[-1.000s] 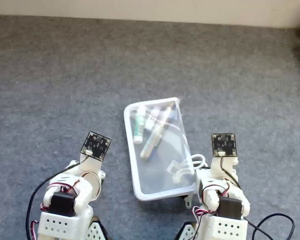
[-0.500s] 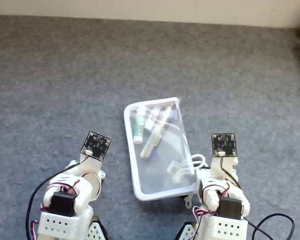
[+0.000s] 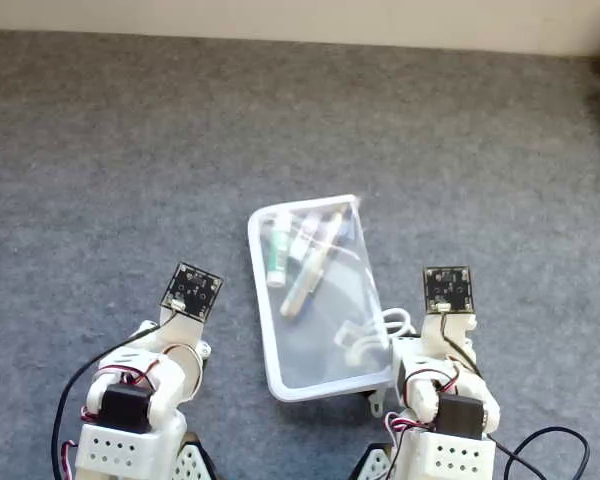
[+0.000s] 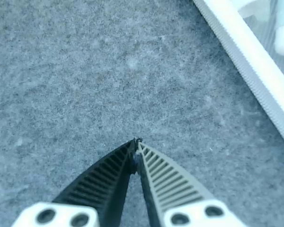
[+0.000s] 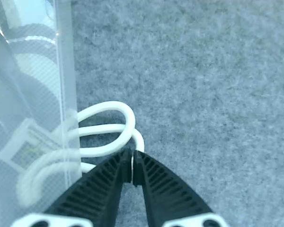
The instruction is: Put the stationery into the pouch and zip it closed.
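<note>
A clear pouch [image 3: 315, 300] with a white zip border lies flat on the grey carpet between the two arms. Inside it are a green-and-white tube [image 3: 277, 255], pens [image 3: 307, 270] and other stationery. White cord loops [image 3: 392, 323] stick out at its near right side. My left gripper [image 4: 135, 144] is shut above bare carpet, left of the pouch's white edge [image 4: 248, 56]. My right gripper [image 5: 131, 163] is shut, its tips just above the white cord loops [image 5: 109, 130] next to the pouch wall [image 5: 35, 104].
Grey carpet [image 3: 130, 150] covers the whole surface around the pouch. A pale wall strip [image 3: 280, 18] runs along the far edge. Both arm bases [image 3: 130, 420] stand at the near edge.
</note>
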